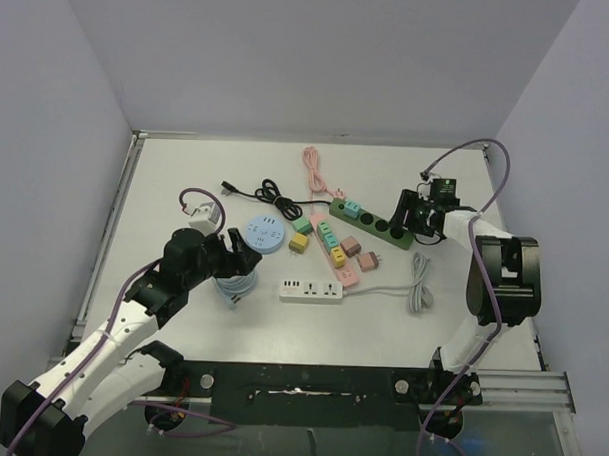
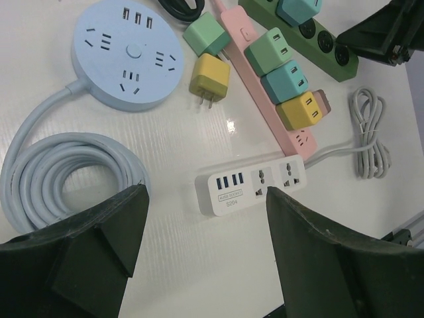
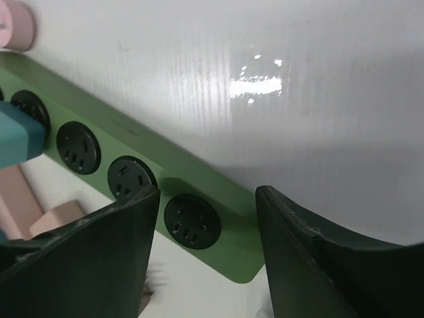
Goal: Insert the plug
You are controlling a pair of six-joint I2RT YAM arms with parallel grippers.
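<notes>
Nearest you, your left gripper hangs with its jaws wide apart and nothing between them. It sits above the coiled blue cable, with the white power strip at the cable's 3 o'clock.

Beyond them, seen from above, a loose yellow plug lies flat, prongs showing, at 4 o'clock of the round blue socket hub. A loose green plug sits just beside it at its 12 o'clock.

Farther off, at 3 o'clock of that green plug, your right gripper stands parted and empty over the end of the green power strip.
</notes>
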